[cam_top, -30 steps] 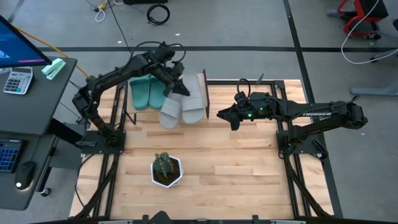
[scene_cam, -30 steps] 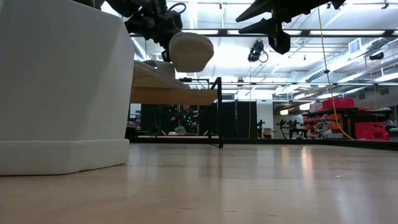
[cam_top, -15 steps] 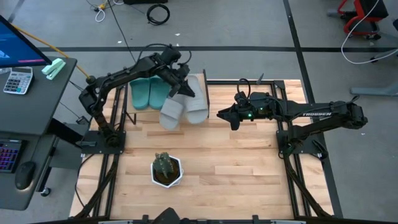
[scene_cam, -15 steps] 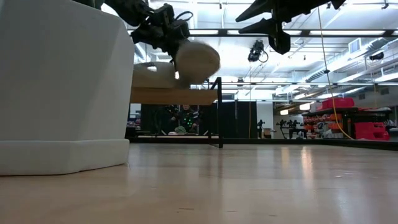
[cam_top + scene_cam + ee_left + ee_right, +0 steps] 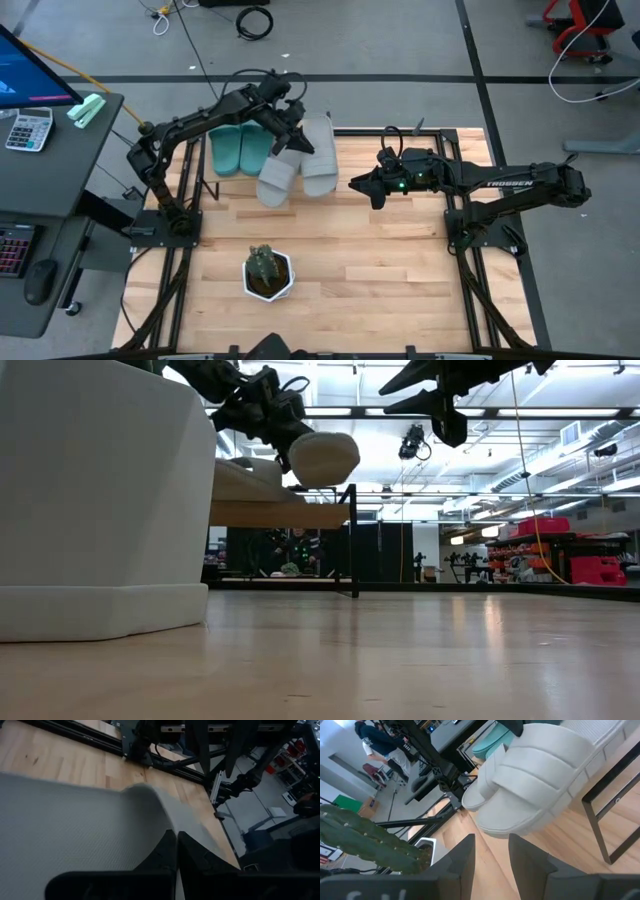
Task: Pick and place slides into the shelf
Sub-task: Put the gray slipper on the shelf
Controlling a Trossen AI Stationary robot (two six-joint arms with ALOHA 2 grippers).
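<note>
Grey slide (image 5: pixel 318 158) shifted right, seemingly over shelf (image 5: pixel 280 513)

potted cactus (image 5: pixel 267 271), calculator (image 5: pixel 29 129), keyboard (image 5: pixel 14 249)

Two teal green rubber slides (image 5: pixel 239 147), two light grey rubber slides (image 5: pixel 318 157), one low wooden-topped shelf with black legs (image 5: pixel 280 514), one small cactus in a white pot (image 5: pixel 267 271), two dark robot arms (image 5: pixel 520 186).

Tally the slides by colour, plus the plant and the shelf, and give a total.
Teal slides: 2
Grey slides: 2
Potted plant: 1
Shelf: 1
Total: 6
</note>
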